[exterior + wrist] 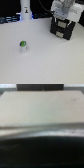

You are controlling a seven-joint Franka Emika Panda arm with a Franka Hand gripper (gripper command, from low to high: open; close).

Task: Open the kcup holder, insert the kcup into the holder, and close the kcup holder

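One kcup [22, 47] alone on white table [45, 62], one kcup holder [62, 27], gripper [64, 15] above it, grip unclear

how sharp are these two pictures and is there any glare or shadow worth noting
Exterior view: soft and low in detail, evenly lit; the kcup casts only a faint shadow on the pale table, and the gripper over the kcup holder looks washed out. Wrist view: heavily blurred, a pale surface above a dark band, nothing identifiable.
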